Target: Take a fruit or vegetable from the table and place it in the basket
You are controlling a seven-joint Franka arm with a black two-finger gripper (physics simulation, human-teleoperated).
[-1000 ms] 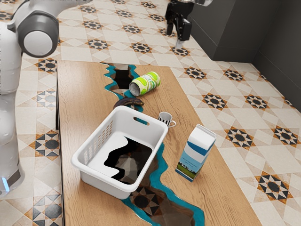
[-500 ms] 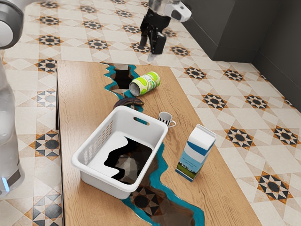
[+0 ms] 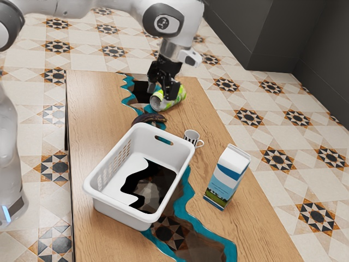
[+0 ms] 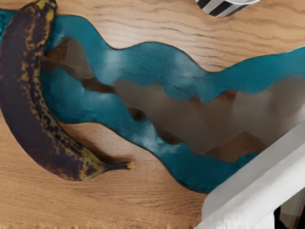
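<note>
Reach for the banana (image 4: 28,98), lying on the desk (image 3: 98,120) just past the end of the basket (image 3: 120,215), outside it, with no grip on it yet; judge the pincer (image 3: 162,91) to be apart, with nothing held, above the desk close to the can (image 3: 180,96); shift over the thick middle of the curve before going down, since in the wrist view, judging by eye, not yet well centred; turn so as to close across the narrow width, not along the bend; come down straight and slowly, mindful of the basket's rim close by and the mug (image 3: 191,137) near its corner; squeeze gently, as likely soft under that dark, spotted skin; lift well above the rim before crossing, then lower inside and let go; expect some slip on the teal inlay (image 4: 157,57), smooth and glossy-looking, winding through pale wood grain and crossed by the fruit; leave the carton (image 3: 226,177) upright on the basket's other side; note, beyond, a floor (image 3: 283,125) of star-patterned tiles and a dark grey wall (image 3: 316,49).
</note>
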